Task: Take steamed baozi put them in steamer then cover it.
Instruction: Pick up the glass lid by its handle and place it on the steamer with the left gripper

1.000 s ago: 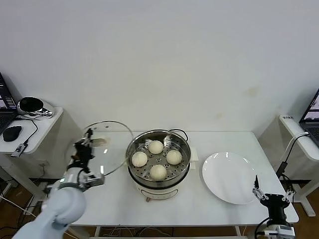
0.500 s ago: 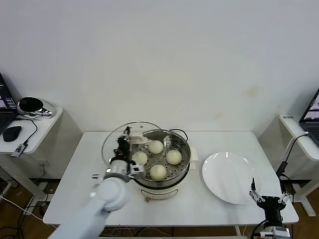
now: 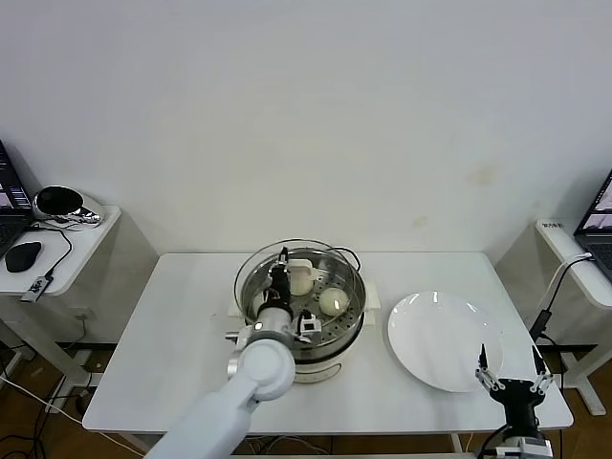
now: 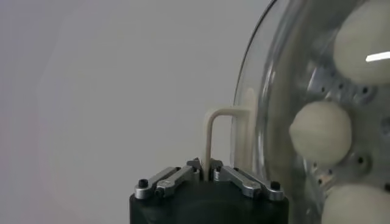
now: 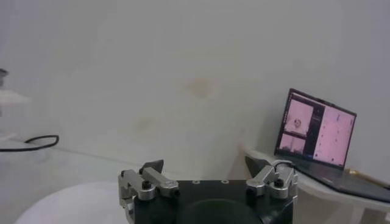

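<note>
The steamer (image 3: 337, 346) stands mid-table on its white base. Steamed baozi lie on its perforated tray; in the head view one shows plainly (image 3: 332, 301) and another (image 3: 300, 283) partly behind the arm. My left gripper (image 3: 280, 266) is shut on the cream handle (image 4: 222, 122) of the glass cover (image 3: 325, 260), which hangs tilted just above the pot. In the left wrist view that same gripper (image 4: 209, 173) pinches the handle, and three baozi (image 4: 321, 133) show through the glass (image 4: 268, 91). Down by the table's front right corner, my right gripper (image 3: 513, 368) (image 5: 205, 164) stands open and holds nothing.
A flat white plate (image 3: 440, 339) lies to the right of the steamer. A black cable (image 3: 346, 254) runs behind the pot. A side table (image 3: 57, 239) at the left carries a mouse and a dark bowl. A laptop (image 5: 317, 131) sits on a stand at the right.
My left gripper has carried the cover rightward from the table's left part to over the steamer. The right gripper has sunk a little at the front edge.
</note>
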Action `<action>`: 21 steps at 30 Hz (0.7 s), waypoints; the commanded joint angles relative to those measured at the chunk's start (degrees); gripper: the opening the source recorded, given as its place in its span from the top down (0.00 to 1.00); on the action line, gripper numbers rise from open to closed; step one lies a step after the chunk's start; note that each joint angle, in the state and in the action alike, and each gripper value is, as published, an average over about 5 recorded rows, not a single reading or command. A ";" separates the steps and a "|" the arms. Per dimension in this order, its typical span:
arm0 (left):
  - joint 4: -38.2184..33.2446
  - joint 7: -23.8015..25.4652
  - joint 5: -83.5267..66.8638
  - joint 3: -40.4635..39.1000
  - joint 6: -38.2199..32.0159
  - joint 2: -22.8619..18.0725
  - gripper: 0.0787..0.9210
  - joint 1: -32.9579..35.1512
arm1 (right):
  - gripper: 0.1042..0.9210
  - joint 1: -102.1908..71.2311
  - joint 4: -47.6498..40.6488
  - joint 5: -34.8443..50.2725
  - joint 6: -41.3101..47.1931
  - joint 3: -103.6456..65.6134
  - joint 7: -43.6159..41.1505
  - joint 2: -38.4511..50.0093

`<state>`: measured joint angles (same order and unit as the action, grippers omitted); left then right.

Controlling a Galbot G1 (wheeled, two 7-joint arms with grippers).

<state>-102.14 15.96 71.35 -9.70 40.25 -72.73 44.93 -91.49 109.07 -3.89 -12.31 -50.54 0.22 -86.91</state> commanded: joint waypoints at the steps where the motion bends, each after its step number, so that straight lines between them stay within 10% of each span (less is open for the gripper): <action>1: 2.64 0.86 3.95 -1.50 0.13 -4.04 0.91 -0.17 | 0.12 -0.01 -0.20 -0.04 -0.11 0.09 0.06 0.01; 21: 0.44 1.26 5.14 -0.01 -0.61 -3.76 0.91 3.39 | 0.12 -0.04 -0.34 -0.09 -0.18 0.68 -0.05 0.02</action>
<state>-101.71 17.12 75.93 -9.55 39.70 -75.86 47.67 -91.52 108.79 -3.94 -12.44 -49.95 0.21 -86.84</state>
